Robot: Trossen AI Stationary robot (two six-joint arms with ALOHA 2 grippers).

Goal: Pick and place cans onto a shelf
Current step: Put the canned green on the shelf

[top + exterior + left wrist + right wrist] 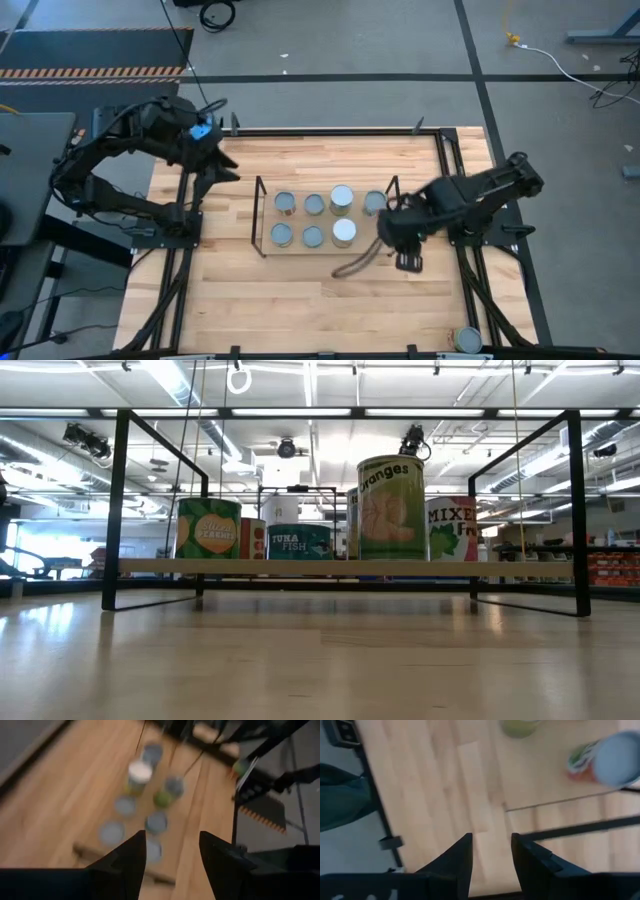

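Observation:
Several cans stand upright in two rows on the low black wire shelf (260,215) in the middle of the table; one is white-topped (344,232). The low view shows them on the shelf's board (300,567), among them a tall oranges can (391,508). My right gripper (408,262) (491,840) hangs just off the shelf's right end, pointing down, open and empty, with a red-sided can (612,757) ahead of it. My left gripper (228,170) (172,837) is held high at the far left, tipped down toward the cans (157,822), open and empty.
A black metal frame (330,131) edges the wooden table. One more can (467,340) sits at the near right corner by the frame. A dark cable (355,265) loops from my right arm over the wood. Bare wood lies near and left of the shelf.

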